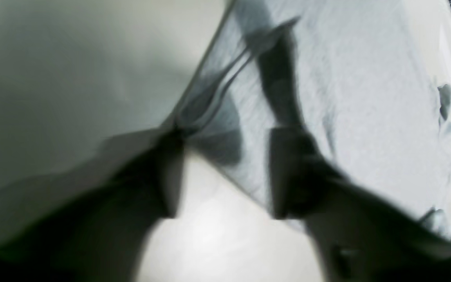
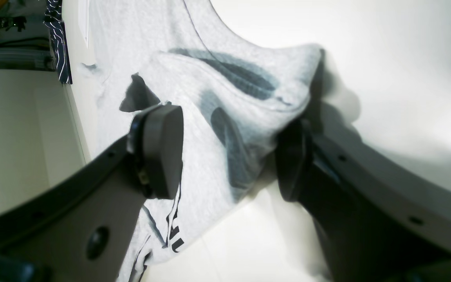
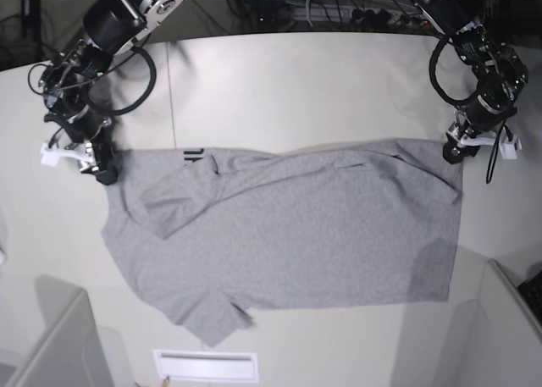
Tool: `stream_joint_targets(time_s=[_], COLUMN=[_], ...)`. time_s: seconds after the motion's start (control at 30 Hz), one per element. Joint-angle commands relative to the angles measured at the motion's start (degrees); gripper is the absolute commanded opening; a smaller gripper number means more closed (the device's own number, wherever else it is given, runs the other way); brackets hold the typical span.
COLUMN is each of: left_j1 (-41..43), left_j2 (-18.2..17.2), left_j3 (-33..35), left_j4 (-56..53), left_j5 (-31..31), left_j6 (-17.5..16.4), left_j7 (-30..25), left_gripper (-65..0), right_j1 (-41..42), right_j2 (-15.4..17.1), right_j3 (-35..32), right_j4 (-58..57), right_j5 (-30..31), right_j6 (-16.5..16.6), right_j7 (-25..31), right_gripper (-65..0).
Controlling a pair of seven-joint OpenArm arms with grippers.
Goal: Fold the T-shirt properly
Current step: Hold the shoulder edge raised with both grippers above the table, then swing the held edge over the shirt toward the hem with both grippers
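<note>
pale cream counter (image 3: 296, 74) fills the overhead view, with cables and dark equipment along its far edge.

t-shirt (image 3: 296, 234): heather grey, lying mostly flat across the middle of the counter, long axis running side to side. plain side up. one sleeve sticks out toward the near edge. along the far edge a flap is folded over, showing a small patch of black lettering (image 3: 194, 156) near the far corner on the overhead view's left. soft creases run from that fold across the body.

right tool (image 2: 229, 156): down at the shirt's far corner on the overhead view's left. its wrist view shows the jaws standing wide apart, a bunched hump of grey cloth rising between them; one pad touches the fabric, the other sits just beside it. spread wide, not pinched on the cloth.

left tool (image 1: 225, 172): at the shirt's opposite far corner. wrist view is badly blurred. dark fingers (image 1: 288, 172) straddle the hem edge, one over cloth, one over bare counter. a gap shows between them; cannot tell whether they grip the hem.

white tags or clips hang beside both wrists in the overhead view.
</note>
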Motion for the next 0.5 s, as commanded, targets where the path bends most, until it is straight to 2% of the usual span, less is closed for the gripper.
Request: stream_joint_targets(time_s=[0.0,0.17,0.33,0.47], left_j1=[-0.1,-0.2,-0.2,-0.3], left_j2=[-0.1,-0.2,-0.2,-0.4], left_j3=[-0.1,-0.1,0.2,0.3], left_j4=[-1.2,-5.1,-5.0,-4.9], left_j5=[2.0,2.0,2.0,1.9], left_j6=[0.9,0.9,0.9,0.9], left_j7=[2.6,2.6,2.6,2.6], left_gripper=[-45.6,-65.0,-65.0,-65.0], right_j1=[-1.0,-1.4,-1.8,-1.8], right_j2=[0.1,0.1,0.1,0.1], right_j3=[0.0,0.0,0.0,0.0], right_j4=[-0.6,-0.6,-0.6,-0.6], right_j5=[-5.6,-5.6,-5.7,-5.7], right_j6=[-2.8,-2.8,-2.8,-2.8], right_j7=[-2.5,-2.5,-2.5,-2.5], right_gripper=[-29.7,-29.7,-30.0,-39.9])
